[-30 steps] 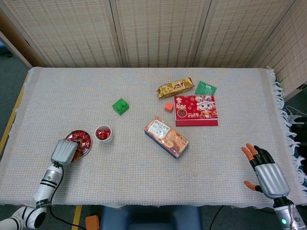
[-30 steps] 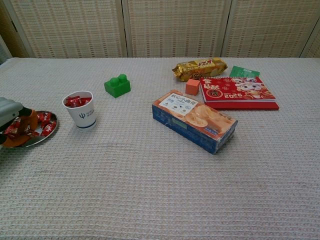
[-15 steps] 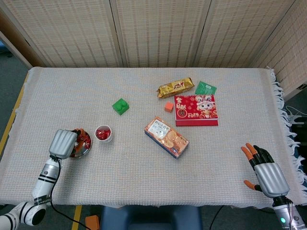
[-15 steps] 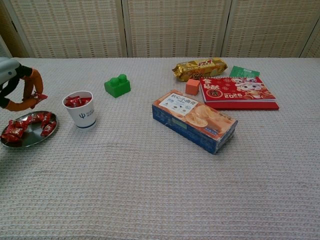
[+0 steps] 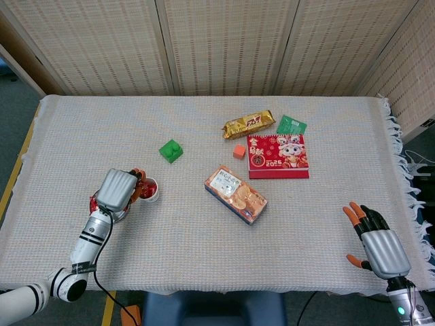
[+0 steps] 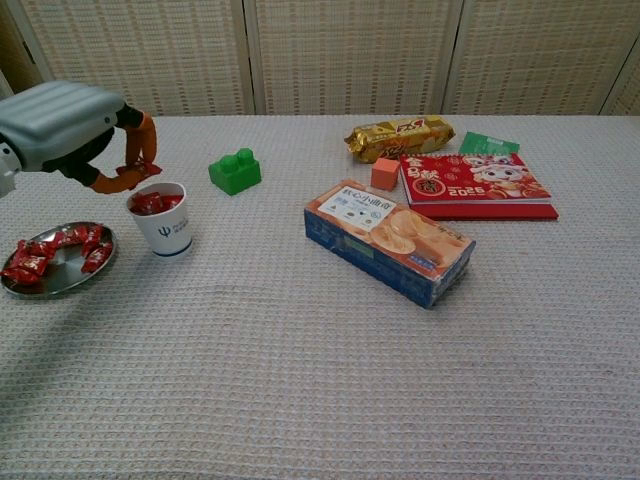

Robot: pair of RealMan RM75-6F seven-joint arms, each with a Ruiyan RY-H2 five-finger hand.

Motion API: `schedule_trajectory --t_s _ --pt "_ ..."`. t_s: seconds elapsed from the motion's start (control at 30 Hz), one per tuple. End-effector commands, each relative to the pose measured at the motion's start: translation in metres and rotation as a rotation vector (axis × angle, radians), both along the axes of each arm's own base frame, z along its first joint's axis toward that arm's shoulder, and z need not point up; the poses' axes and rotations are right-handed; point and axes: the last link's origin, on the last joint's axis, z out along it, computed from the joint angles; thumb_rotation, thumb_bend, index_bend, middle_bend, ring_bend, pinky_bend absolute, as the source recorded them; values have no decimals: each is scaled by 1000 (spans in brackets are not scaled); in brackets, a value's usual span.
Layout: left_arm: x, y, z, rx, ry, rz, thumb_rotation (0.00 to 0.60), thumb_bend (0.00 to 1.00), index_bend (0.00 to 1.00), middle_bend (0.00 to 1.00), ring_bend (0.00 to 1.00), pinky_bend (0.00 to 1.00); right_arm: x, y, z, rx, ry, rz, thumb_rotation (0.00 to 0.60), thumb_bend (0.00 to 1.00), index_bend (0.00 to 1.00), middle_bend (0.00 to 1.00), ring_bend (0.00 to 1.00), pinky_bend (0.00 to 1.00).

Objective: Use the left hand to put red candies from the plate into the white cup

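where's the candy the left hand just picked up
In the chest view the red candy is pinched in the left hand, just above the rim of the white cup, right of the plate.

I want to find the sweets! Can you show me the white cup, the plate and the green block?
white cup (image 6: 165, 230), chest view: its front wall by the blue mark.
plate (image 6: 60, 281), chest view: its bare metal near the front rim.
green block (image 6: 235, 172), chest view: its front face.

Cloth-covered table bears plate, cup, snack boxes.
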Motion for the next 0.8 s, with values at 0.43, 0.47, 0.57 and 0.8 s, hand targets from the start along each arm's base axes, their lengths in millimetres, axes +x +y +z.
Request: schedule_trajectory --t_s 0.43,0.47,0.57,0.8 --pt "-3 7 -12 -3 51 10 600 401 142 225 757 1000 1 2 1 -4 -3 6 600 23 0 0 0 113" --pt "-2 6 -11 -1 47 6 600 401 121 214 757 1000 1 2 1 -5 -3 6 600 23 0 0 0 113" --pt "0 5 -9 0 24 -5 600 399 77 197 751 1000 0 2 1 -4 -2 5 600 23 0 0 0 113" --pt "5 -8 1 -13 -64 -25 600 401 63 189 716 1000 0 2 1 -3 -2 6 600 23 0 0 0 114"
